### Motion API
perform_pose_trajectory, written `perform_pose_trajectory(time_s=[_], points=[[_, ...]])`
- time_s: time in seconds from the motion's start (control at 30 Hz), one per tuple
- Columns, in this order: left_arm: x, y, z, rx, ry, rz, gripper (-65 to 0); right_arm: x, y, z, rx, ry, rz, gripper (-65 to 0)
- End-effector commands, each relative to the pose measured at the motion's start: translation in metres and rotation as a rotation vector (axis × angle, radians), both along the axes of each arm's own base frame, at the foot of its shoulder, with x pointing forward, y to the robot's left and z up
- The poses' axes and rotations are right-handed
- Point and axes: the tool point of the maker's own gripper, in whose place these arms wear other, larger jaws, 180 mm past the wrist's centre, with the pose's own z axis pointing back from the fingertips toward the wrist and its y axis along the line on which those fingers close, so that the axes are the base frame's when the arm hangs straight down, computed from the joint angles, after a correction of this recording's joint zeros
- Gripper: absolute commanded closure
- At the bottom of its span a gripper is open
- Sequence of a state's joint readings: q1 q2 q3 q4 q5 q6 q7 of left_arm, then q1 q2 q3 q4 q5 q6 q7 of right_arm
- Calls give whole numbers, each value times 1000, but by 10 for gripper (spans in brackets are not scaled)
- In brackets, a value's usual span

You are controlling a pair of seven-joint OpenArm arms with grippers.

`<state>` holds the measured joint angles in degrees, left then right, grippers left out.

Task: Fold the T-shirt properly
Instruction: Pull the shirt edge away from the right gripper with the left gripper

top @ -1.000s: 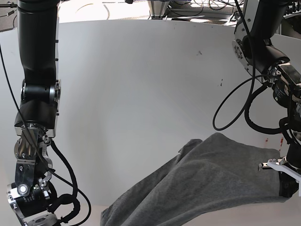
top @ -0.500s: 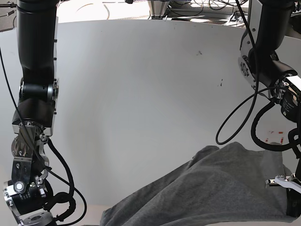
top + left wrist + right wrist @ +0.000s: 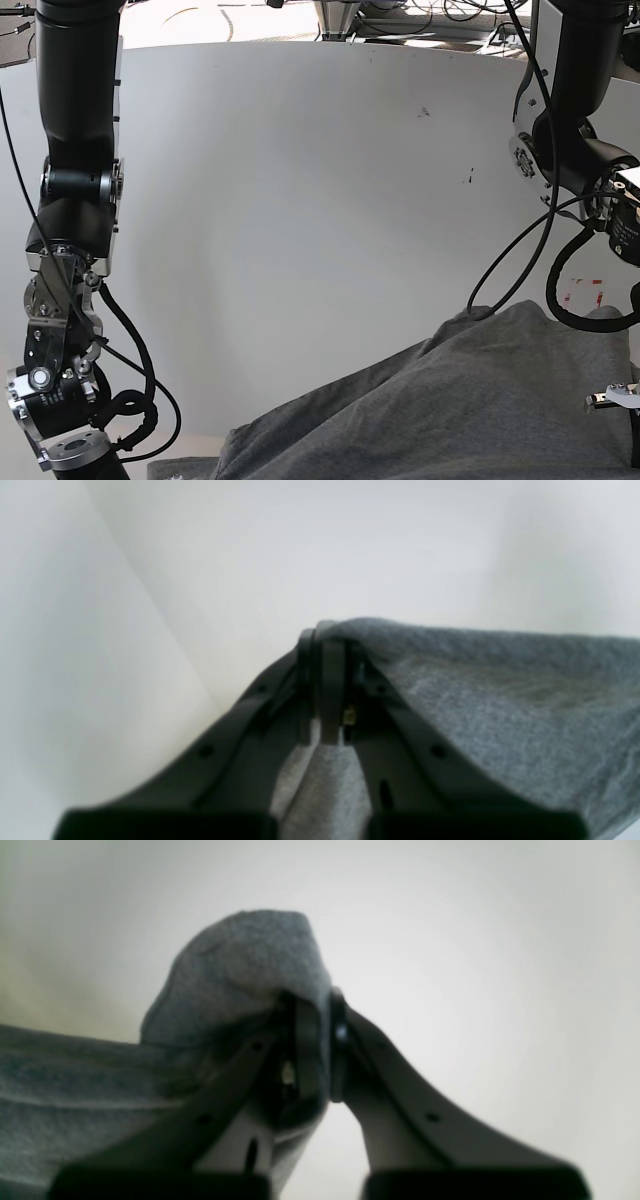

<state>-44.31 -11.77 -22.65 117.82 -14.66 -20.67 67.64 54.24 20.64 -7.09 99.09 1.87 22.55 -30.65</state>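
Observation:
The dark grey T-shirt (image 3: 470, 400) lies bunched at the near right of the white table (image 3: 300, 200), its near part running off the bottom of the base view. In the left wrist view my left gripper (image 3: 325, 645) is shut on an edge of the T-shirt (image 3: 500, 695), and the cloth stretches away to the right. My right gripper (image 3: 317, 1010) is likewise shut on a folded hump of the T-shirt (image 3: 240, 965), with fabric trailing to the left. In the base view both sets of fingertips are hidden or out of frame.
The right arm (image 3: 65, 300) stands at the base view's near left and the left arm (image 3: 575, 150) at the far right, a black cable loop (image 3: 500, 280) hanging from it. A small red-marked label (image 3: 585, 290) lies near the shirt. Cables clutter the back edge (image 3: 400, 15).
Both arms have drawn back toward the near edge, dragging the T-shirt with them. Its far edge now sits lower in the base view, and both grips stay closed.

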Motion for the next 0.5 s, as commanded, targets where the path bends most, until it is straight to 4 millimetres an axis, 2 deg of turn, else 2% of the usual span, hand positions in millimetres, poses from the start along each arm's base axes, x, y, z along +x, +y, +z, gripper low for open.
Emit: perform_pose_trajectory(time_s=[0.0, 0.1, 0.17, 0.43, 0.47], points=[[-6, 2, 23, 0, -87, 0, 0, -10, -4, 19, 10, -63, -2, -4], [-6, 4, 21, -8, -85, 3, 0, -10, -5, 7, 12, -42, 0, -3], [-2, -4, 10, -2, -53, -18, 0, -8, -12, -11, 35, -4, -5, 0], [3, -11, -25, -4, 32, -36, 0, -8, -27, -54, 76, 81, -23, 0], [3, -11, -38, -2, 63, -35, 0, -10, -31, -57, 88, 85, -29, 0]])
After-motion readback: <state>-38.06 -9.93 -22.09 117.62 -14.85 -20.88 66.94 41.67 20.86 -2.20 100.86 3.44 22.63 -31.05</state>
